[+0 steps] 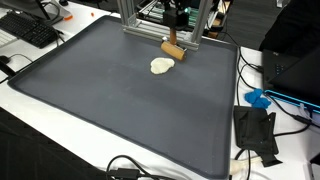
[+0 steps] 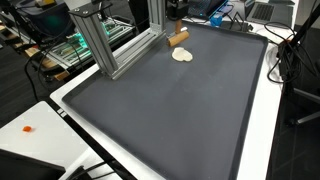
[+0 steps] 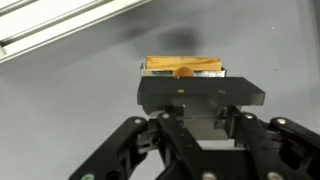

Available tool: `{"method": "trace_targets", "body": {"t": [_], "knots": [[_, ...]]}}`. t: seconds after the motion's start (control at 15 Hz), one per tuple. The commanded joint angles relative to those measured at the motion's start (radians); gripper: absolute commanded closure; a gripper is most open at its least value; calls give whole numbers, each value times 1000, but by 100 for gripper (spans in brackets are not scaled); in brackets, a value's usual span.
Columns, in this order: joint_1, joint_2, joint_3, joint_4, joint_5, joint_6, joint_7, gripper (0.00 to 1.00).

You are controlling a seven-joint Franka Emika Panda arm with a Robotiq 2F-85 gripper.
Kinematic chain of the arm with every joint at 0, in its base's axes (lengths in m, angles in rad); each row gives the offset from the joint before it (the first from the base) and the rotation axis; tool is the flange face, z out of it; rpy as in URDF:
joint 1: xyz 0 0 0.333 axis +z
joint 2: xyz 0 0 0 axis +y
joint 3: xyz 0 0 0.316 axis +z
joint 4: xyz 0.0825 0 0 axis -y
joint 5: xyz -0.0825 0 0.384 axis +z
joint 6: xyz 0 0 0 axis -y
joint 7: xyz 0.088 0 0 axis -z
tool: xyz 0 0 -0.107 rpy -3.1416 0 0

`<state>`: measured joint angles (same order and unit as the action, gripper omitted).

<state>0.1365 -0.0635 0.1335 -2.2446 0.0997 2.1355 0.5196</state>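
Wooden and tan, a short block (image 1: 173,48) is held in the hand just above a dark grey mat (image 1: 110,110) that covers most of a white surface (image 1: 40,130). In an exterior view the black hand (image 1: 172,27) hangs directly above the block, close beside a frame of aluminium bars (image 1: 150,25). A flat cream disc (image 1: 161,66) sits just in front of the hand, near the block but apart from it. Well off to one side of the hand, past the mat's edge, are a blue item (image 1: 258,98) and a black bracket (image 1: 255,132).

In an exterior view from a lower angle, the frame (image 2: 105,40) stands beside the hand (image 2: 176,14). The block (image 2: 178,38) is under the hand and the disc (image 2: 182,55) is just in front of it.

In the wrist view the block (image 3: 183,67) shows just past the fingertips, squarely centred. The hand (image 3: 200,92) fills the lower picture with its linkages drawn inward. Its own body hides the gap, though it is clenched on the block.
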Motion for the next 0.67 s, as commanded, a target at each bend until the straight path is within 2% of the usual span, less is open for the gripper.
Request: {"method": "trace_targets", "body": {"t": [0.0, 0.2, 0.6], "knots": [[-9, -113, 0, -52, 10, -6, -49, 78], [-18, -184, 2, -78, -9, -22, -61, 78], [-20, -330, -8, -166, -2, -9, -239, 78]]}}
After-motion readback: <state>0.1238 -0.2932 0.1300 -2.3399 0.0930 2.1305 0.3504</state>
